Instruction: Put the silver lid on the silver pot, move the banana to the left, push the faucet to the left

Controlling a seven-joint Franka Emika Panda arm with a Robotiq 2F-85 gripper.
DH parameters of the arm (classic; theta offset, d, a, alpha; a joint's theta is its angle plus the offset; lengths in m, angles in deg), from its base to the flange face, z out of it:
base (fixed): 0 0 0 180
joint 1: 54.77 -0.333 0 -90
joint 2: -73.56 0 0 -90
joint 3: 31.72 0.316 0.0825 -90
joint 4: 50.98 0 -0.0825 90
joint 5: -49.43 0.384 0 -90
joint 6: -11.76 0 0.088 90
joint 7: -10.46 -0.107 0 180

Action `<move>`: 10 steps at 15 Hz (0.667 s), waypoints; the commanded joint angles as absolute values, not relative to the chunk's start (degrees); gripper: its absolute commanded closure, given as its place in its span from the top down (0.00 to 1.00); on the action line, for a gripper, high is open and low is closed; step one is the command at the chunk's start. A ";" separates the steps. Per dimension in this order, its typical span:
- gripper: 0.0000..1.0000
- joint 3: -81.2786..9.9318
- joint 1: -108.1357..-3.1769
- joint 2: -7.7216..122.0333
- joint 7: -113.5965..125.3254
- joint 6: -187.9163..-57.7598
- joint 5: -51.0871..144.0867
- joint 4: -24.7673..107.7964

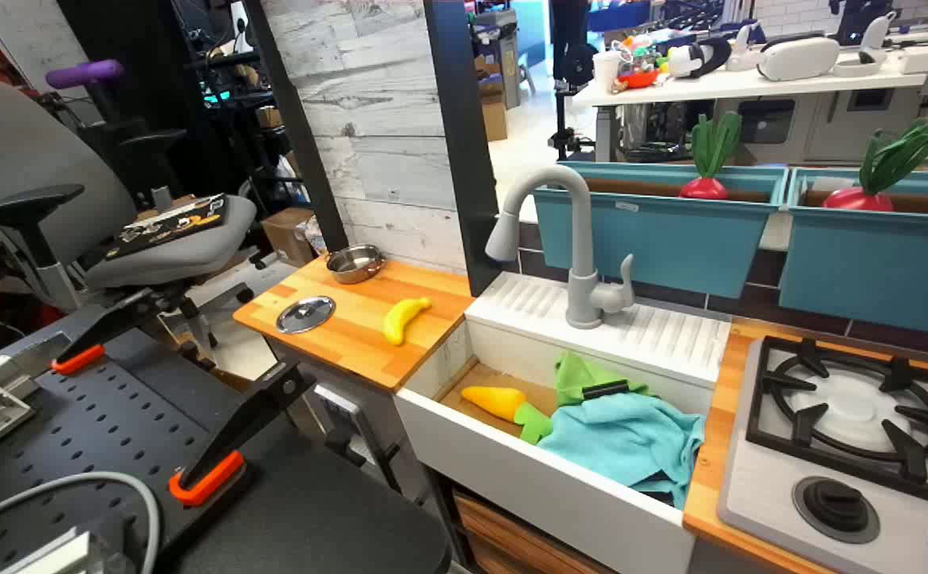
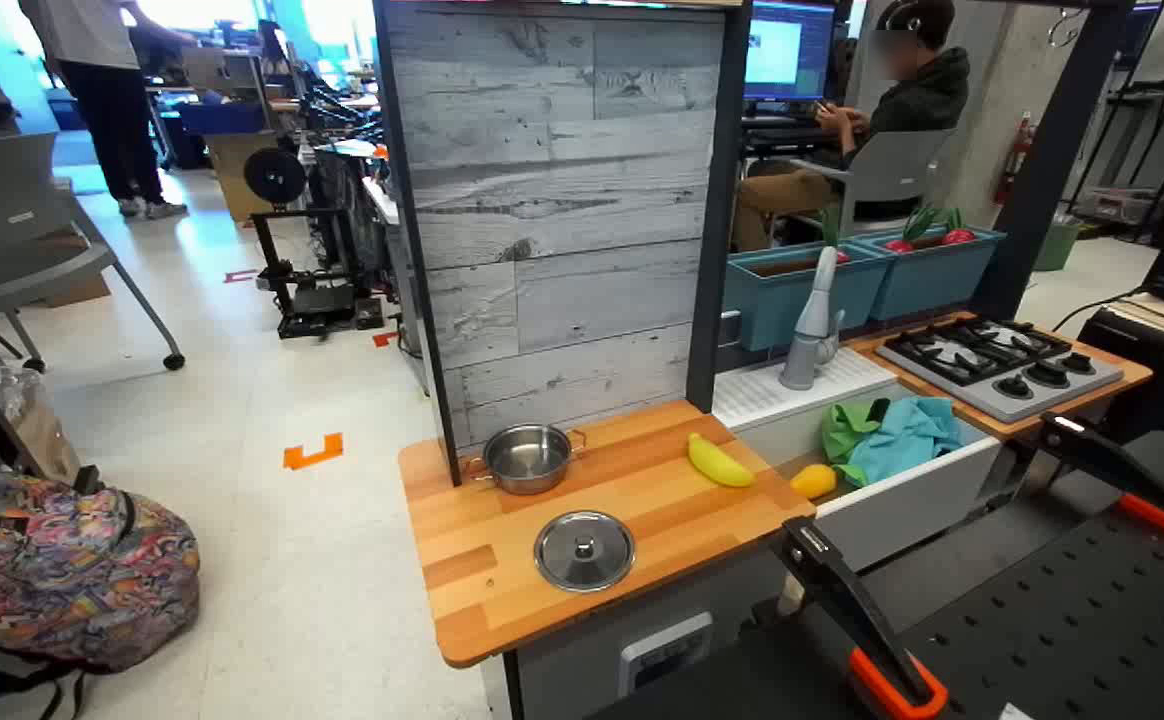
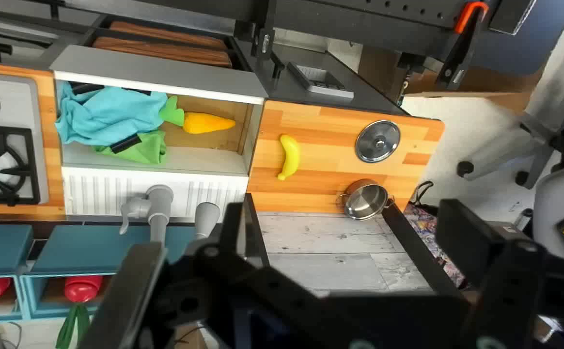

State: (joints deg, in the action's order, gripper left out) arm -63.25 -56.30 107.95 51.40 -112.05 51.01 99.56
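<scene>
The silver pot point(image 1: 355, 265) stands uncovered at the back corner of the wooden counter, and it also shows here point(image 2: 527, 458) point(image 3: 365, 201). The silver lid point(image 1: 306, 315) lies flat on the counter in front of the pot, knob up point(image 2: 584, 551) point(image 3: 378, 141). The yellow banana point(image 1: 402, 320) lies on the counter nearer the sink point(image 2: 719, 463) point(image 3: 290, 156). The grey faucet point(image 1: 582, 231) stands behind the sink, its spout toward the counter side in an exterior view point(image 2: 808, 335) point(image 3: 160, 201). My gripper point(image 3: 342, 202) is open and empty, well above the scene; neither exterior view shows it.
The sink point(image 1: 544, 486) holds a blue cloth point(image 1: 623, 438), a green cloth point(image 1: 583, 375) and a yellow toy carrot point(image 1: 496, 401). A stove point(image 1: 847, 446) sits beyond it. A wood-pattern back panel point(image 2: 562, 210) rises behind the counter. Teal planters point(image 1: 655, 231) stand behind the faucet.
</scene>
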 commanded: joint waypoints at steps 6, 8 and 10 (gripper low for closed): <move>1.00 -57.54 -55.30 101.76 51.47 -114.72 57.28 99.35; 1.00 -55.10 -56.15 98.14 50.50 -117.99 59.59 99.64; 1.00 -52.23 -57.03 94.06 49.43 -122.75 61.48 100.50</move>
State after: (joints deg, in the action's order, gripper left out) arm -55.98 -56.14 100.05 50.64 -116.74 58.38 100.00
